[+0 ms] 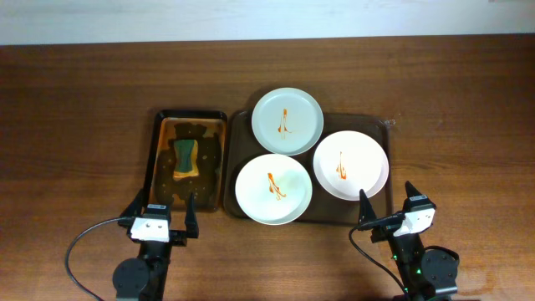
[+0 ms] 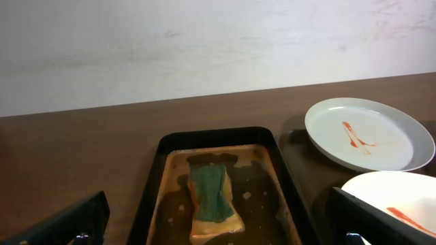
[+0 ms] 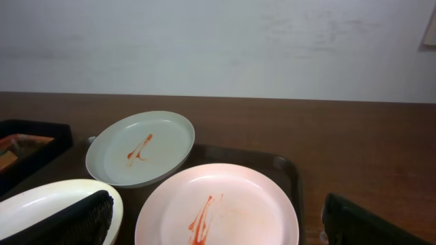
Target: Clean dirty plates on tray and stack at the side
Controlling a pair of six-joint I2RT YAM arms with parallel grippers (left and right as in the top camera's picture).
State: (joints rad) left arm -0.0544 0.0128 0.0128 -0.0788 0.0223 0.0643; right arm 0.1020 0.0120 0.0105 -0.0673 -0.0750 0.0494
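Brown wood-grain tabletop (image 1: 75, 109) carrying two trays side by side.

The wood fills nearly the whole overhead frame, its grain running left to right. Just left of centre sits a small, narrow black rectangular tray (image 1: 191, 114), its long sides running up and down the frame. Immediately to its right, touching or nearly so, lies a large dark brown rectangular tray (image 1: 378, 132) with rounded corners and a raised rim. A thin black cable (image 1: 79, 242) loops across the wood at lower left.
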